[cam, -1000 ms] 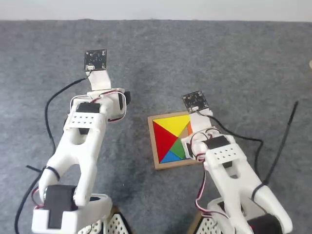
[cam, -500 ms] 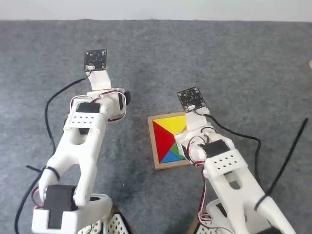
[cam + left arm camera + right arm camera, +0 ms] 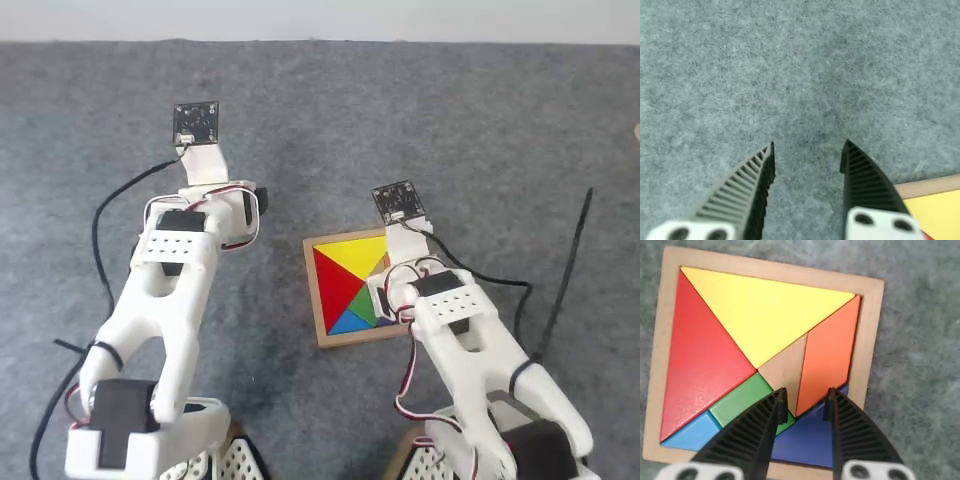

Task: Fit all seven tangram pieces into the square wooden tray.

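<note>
Carpet (image 3: 500,130) seen under everything. Wooden tray (image 3: 311,292) partly hidden by right arm (image 3: 462,322). Right gripper (image 3: 805,402) held spread over orange piece (image 3: 827,357) in tray. Left gripper (image 3: 807,160) held spread beside tray corner.

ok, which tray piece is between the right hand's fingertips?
The orange parallelogram: its pointed corner sits between the tips of the right hand; the green piece is off to one side.

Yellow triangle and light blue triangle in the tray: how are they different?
The yellow triangle is much bigger than the light blue triangle. Yellow spans one whole side of the tray; light blue just fills a corner. Both lie flat inside it.
</note>
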